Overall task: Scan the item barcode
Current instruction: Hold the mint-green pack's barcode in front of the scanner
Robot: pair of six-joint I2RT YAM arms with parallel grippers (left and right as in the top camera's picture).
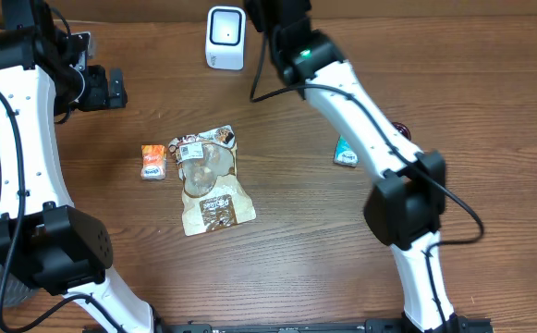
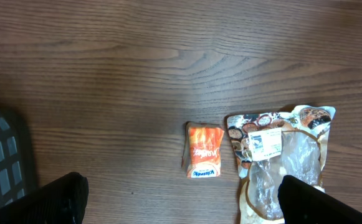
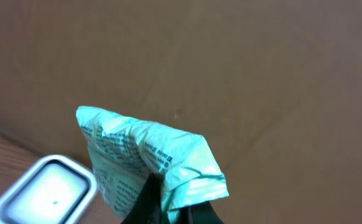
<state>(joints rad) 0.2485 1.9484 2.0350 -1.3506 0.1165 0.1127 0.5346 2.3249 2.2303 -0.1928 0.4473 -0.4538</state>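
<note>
**While green packet (image 3: 144,155) hangs near scanner (image 1: 225,37): clearance check**

Clamped on the packet's lower edge, right gripper (image 3: 168,208) sits by the table (image 1: 323,268) far edge. Toward the left edge, left gripper (image 1: 117,88) gapes wide over bare wood. Mid-table, orange sachet (image 2: 204,158) and snack bag (image 2: 283,162) lie just apart.

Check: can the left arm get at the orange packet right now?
Probably yes. The left gripper is open above the table, and the orange packet lies flat and uncovered; only the snack pouch sits close beside it.
</note>
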